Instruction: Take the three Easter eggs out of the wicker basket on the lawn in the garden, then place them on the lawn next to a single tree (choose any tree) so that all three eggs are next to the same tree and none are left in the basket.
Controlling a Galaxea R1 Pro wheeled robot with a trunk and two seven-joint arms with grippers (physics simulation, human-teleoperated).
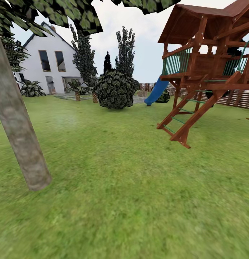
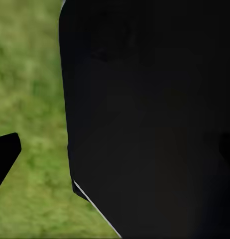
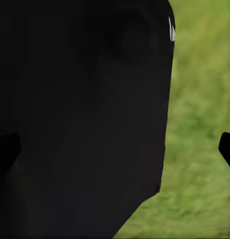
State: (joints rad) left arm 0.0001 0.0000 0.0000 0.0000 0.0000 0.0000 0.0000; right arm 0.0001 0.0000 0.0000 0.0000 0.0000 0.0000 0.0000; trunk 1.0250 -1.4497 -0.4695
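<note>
**At the tree's foot, eggs and basket out of sight**

At far left of the head view, the tree (image 1: 20, 144) stands close. Pale grey-beige trunk, leaning in the frame, base meeting the lawn (image 1: 131, 201) at lower left. Dark leaf canopy overhangs the top edge.

Beyond it, white house (image 1: 49, 64) at the back left. Round bush (image 1: 115, 90) mid-distance, centre, with tall narrow dark trees behind. Blue slide (image 1: 156, 91) next, joined to the wooden play tower (image 1: 207, 61), whose ladder reaches the grass at centre right. Slatted fence (image 1: 243, 99) at far right.

Key relation: the trunk lies left of centre and near; open grass spreads right of its base. The drop zone sits toward the robot's left side, so I judge the left arm the nearer one for any placing beside this trunk.

Wrist views: a dark body of the robot blocks most of each picture, grass beside it. One dark tip in the left wrist view, likely a finger (image 2: 5, 152) of the left gripper; a similar tip (image 3: 227, 149) in the right wrist view. Opening width and any load cannot be told for either.

Ground: short mottled grass, apparently level, unobstructed between trunk and ladder. Ample room. An egg set down could roll a little, I would guess.

Likely stage: in transit or arriving at the tree.
</note>
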